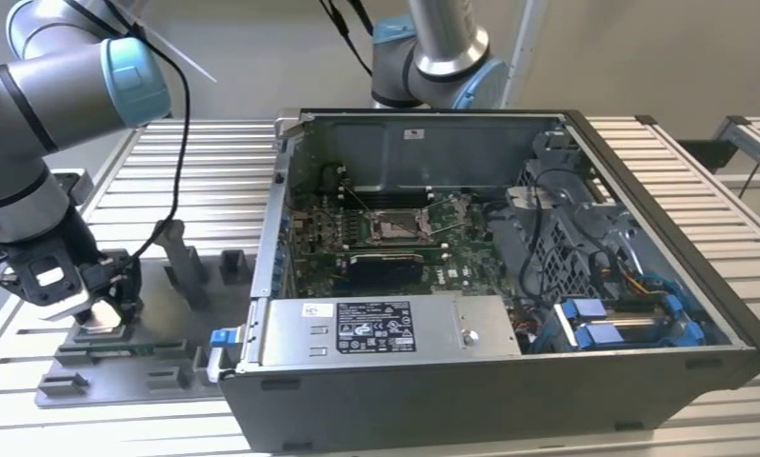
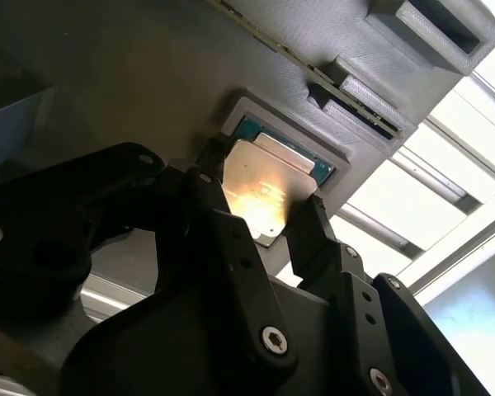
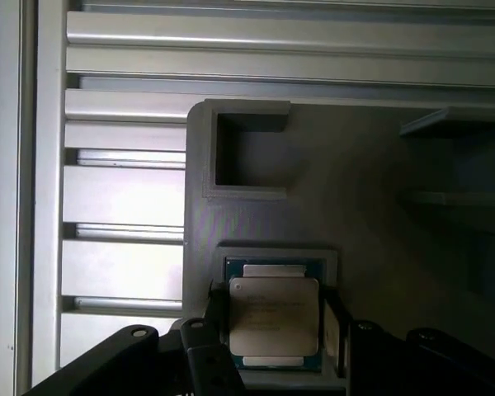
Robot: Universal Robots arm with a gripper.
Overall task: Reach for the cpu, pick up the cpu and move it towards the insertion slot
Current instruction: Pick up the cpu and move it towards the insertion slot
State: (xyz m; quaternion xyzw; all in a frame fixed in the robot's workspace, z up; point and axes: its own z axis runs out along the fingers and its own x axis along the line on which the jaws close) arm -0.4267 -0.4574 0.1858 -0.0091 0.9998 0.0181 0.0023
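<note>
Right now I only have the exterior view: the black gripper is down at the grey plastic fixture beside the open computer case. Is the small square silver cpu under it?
Observer: Yes. In both wrist views the thin square silver-topped cpu lies in a square recess of the grey plastic fixture.
Operator: Which face is up?
Observer: The silver metal face. A narrow green edge shows around it in the first wrist view.
Operator: Is it gripped?
Observer: Yes. In the second wrist view the gripper straddles the cpu on two opposite sides.
</note>
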